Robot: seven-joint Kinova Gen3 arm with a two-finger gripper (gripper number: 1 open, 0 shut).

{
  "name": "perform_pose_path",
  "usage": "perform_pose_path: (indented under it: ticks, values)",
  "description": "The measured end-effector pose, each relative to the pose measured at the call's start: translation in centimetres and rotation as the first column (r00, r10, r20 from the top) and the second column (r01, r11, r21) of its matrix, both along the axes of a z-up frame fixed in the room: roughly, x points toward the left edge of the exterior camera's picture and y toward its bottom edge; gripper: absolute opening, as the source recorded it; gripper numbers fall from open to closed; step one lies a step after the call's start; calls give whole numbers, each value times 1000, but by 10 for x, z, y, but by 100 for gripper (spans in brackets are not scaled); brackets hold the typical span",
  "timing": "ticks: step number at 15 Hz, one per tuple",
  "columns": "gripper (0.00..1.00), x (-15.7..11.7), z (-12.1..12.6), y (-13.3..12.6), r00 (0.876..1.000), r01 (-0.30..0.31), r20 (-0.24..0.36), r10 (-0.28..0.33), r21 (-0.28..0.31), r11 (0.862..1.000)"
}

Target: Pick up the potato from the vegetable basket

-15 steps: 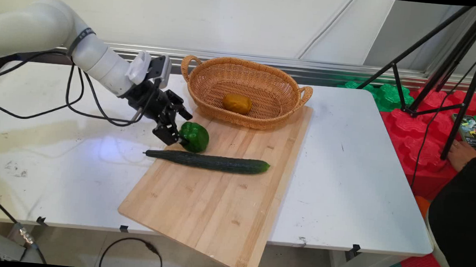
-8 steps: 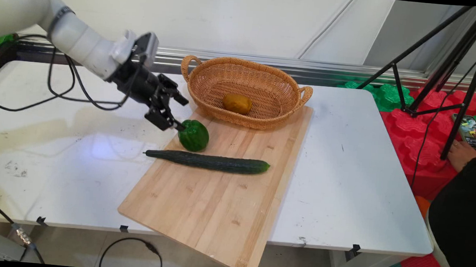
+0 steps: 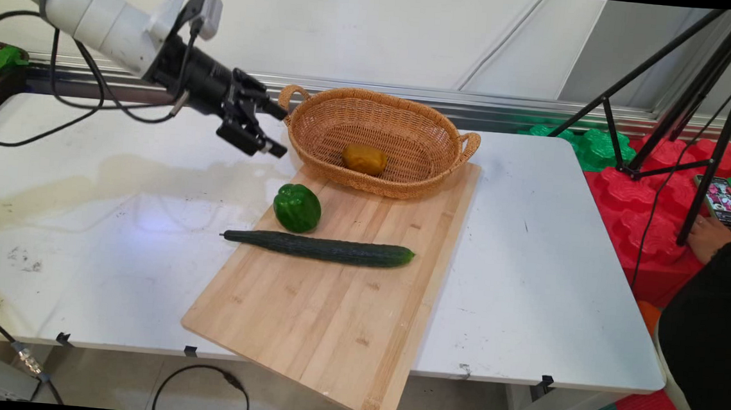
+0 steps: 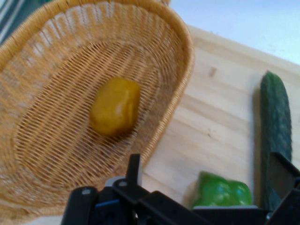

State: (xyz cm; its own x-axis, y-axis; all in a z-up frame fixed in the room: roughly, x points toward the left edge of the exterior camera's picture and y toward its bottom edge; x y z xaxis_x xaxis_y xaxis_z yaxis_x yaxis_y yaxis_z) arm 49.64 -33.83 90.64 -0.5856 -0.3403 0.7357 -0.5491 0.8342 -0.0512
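Note:
My gripper (image 3: pixel 278 132) hangs open and empty in the air, just left of the wicker basket (image 3: pixel 317 163) and up-left of the green bell pepper (image 3: pixel 298 208). The pepper sits on the wooden cutting board (image 3: pixel 325 318), with a long dark cucumber (image 3: pixel 320 249) lying right in front of it. A yellow-brown vegetable (image 3: pixel 363 158) rests inside the basket. In the hand view the gripper (image 4: pixel 208 174) points toward the basket (image 4: pixel 180 89) with the yellow vegetable (image 4: pixel 115 107) in it; the pepper (image 4: pixel 220 192) shows low between the fingers and the cucumber (image 4: pixel 275 136) lies at the right.
The board overhangs the white table's (image 3: pixel 546 295) near edge. Black cables hang from the arm at the upper left. A black tripod (image 3: pixel 700 112) and red and green foam blocks (image 3: pixel 648 212) stand off the table's right, beside a seated person holding a phone (image 3: pixel 723 201).
The gripper rose and drew back up-left toward the basket's left handle. The pepper stays where it was on the board.

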Motion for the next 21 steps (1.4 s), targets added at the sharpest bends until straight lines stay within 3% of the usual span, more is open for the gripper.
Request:
perform_pose_path:
  ticks: [8, 15, 21]
  values:
    - [100, -9, 9, -38, 999, -38, -23, 37, -47, 998]
    - [100, -37, -18, -91, 999, -35, 24, 36, -43, 998]
    - [100, -58, -48, -133, 994, 11, 105, -9, -18, 1000]
